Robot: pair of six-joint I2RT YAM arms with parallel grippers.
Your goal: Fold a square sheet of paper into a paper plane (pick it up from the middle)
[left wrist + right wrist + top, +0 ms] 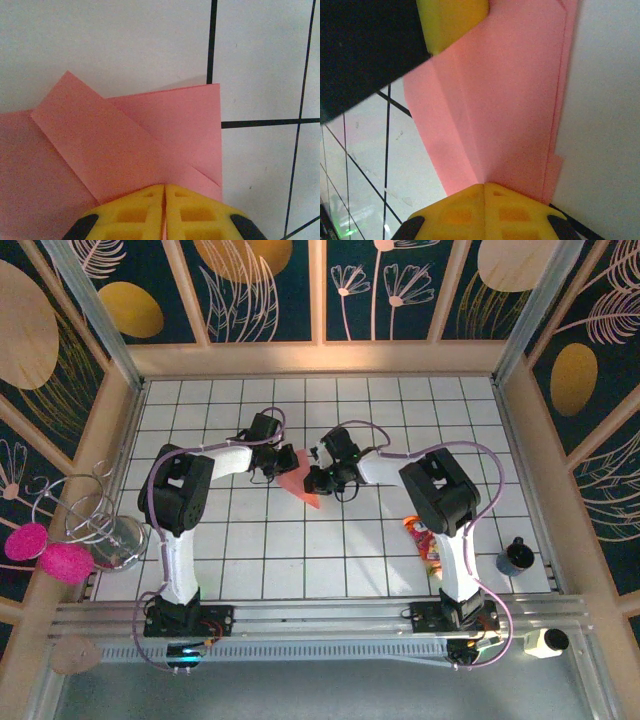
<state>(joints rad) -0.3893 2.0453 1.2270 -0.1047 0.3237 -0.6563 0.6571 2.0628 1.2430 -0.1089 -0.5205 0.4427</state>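
Both arms reach in toward the middle of the white tiled desk (250, 560) and meet over a salmon-pink sheet of paper (297, 480). The left fingers (273, 469) come at it from the left and the right fingers (318, 481) from the right. The paper sits between the two, with one pointed corner aimed back toward the arm bases.

From the left wrist, the left fingers (164, 200) are pressed together with barely a seam between them, pinching the near edge of the sheet of paper (150, 140). The sheet is already part-folded, with one flap lying diagonally across another layer and its corner poking past the top edge (a thin shadow runs along that edge, but I cannot tell whether the paper lies flat on the desk).

From the right wrist, the right fingers (484, 202) are closed as well, nipped onto the paper (505, 100) where a crease runs down to them. Stacked edges show along the sheet's right side. A yellow finger of the other arm sits at the top left, against the paper.

A red and yellow snack packet (424, 538) lies near the right arm's base, well apart from the paper. A small dark container (515, 556) stands by the desk's right edge, and a wire stand (100, 520) sits off to the left.
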